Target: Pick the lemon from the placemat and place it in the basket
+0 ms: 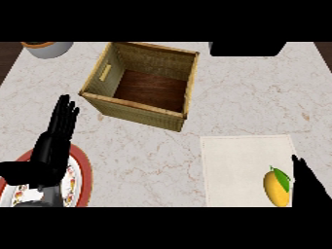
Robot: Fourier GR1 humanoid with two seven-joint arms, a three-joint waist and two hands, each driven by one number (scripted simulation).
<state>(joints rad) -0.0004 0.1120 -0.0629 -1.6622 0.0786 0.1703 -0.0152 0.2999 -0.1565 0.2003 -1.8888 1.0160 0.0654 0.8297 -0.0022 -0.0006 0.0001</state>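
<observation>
The lemon (277, 186) lies on the placemat (240, 165), close to the mat's right edge and in its lower right part. It is yellow-orange with a green leaf at its upper right side. Just beside it, on the right, stands the right hand (306, 187). Only a dark part of this hand shows at the lower right edge of the view, one finger pointing up, and it seems to touch or nearly touch the leaf side of the fruit. I cannot tell if its fingers are stretched or curled.

The placemat is a pale cloth rectangle, flat on the marble desk (248, 92). Its left part and upper part are bare, so there is free room on the mat to the left of the lemon.

Up and to the left of the mat stands the basket (103, 80), a square wicker box turned a little, with a brown bottom that carries nothing. Its nearest corner is near the upper left corner of the mat, but a strip of bare desk lies between them. The desk between mat and basket, and also to the right of the basket, is open.

At the lower left, the left hand (50, 151) rests released, fingers straight and pointing up, thumb out to the left, holding nothing. It is above a plate (84, 170) with a red rim, at the desk's near edge.

At the far edge there is a grey bowl (50, 48) at the left and a black object (246, 48) at the right, both cut by the view's border.
</observation>
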